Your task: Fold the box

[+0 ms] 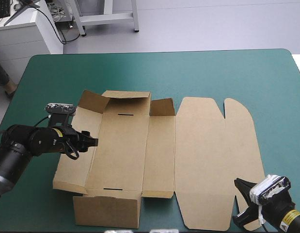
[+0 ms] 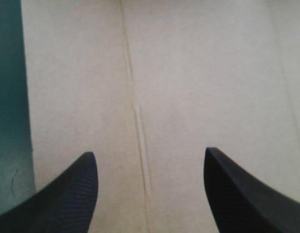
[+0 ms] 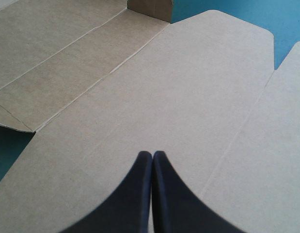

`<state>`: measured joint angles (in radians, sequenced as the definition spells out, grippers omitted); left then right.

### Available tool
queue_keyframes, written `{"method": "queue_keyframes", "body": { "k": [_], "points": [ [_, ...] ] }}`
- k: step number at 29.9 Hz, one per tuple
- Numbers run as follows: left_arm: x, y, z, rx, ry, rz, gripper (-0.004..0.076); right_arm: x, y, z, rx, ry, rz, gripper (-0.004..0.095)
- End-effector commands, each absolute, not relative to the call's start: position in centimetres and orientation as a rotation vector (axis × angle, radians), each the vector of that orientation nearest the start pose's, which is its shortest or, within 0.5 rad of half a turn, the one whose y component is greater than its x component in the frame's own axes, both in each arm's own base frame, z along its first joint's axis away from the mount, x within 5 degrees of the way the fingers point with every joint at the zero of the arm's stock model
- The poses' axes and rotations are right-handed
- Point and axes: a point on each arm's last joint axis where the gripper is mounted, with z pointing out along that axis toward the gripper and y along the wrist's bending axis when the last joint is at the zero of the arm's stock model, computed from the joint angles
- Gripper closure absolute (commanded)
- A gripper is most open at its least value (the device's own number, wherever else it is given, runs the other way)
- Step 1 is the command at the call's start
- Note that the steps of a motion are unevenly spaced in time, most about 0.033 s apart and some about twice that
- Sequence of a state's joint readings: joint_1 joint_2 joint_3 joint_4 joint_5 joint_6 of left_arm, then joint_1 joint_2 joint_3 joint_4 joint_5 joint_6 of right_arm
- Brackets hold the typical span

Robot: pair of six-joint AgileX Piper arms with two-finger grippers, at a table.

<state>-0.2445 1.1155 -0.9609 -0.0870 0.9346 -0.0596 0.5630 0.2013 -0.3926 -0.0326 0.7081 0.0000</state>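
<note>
High view: box (image 1: 198, 160) mostly flat, left end effector (image 1: 94, 141) spread above it.

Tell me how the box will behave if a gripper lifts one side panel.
The box will likely hinge rather than flop: scored creases run between stiff-looking panels. As a thin single sheet it is probably light, so it may slide on the teal-green cover when pushed. Its far flaps stand partly raised, so lifted panels may hold.

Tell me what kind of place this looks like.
Likely a robotics lab test bench: a table with a teal-green cover, two robot arms ending in a left pincer and a right pincer, and a brown box laid out with some flaps raised.
</note>
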Motion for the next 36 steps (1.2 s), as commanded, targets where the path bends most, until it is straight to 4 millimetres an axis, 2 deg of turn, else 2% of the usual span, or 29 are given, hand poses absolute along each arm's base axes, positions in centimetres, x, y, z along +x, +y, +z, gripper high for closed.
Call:
{"method": "queue_keyframes", "body": {
  "k": [1,6,12,16,21,28,36],
  "points": [
    [21.7,-3.8,32.3,0.092,2.603,-0.19,0.0276,4.5,2.6,28.3,-0.54,1.848,0.342,0.0927],
    [21.9,-0.1,31.9,-0.018,2.648,-0.167,0.0276,4.5,2.6,28.3,-0.54,1.848,0.342,0.0927],
    [21.4,2.8,32.1,0.021,2.618,-0.316,0.0276,4.5,2.6,28.3,-0.54,1.848,0.342,0.0927],
    [21.2,4.6,31.9,-0.013,2.587,-0.397,0.0276,4.5,2.6,28.3,-0.54,1.848,0.342,0.0927],
    [22.7,5.3,29.8,0.032,2.632,-0.609,0.0276,4.5,2.6,28.3,-0.54,1.848,0.342,0.0927],
    [24.4,6.0,26.8,0.046,2.727,-0.728,0.0276,4.5,2.6,28.3,-0.54,1.848,0.342,0.0927],
    [25.3,6.0,24.6,0.084,2.777,-0.906,0.0276,4.5,2.6,28.3,-0.54,1.848,0.342,0.0927]
  ]
}}
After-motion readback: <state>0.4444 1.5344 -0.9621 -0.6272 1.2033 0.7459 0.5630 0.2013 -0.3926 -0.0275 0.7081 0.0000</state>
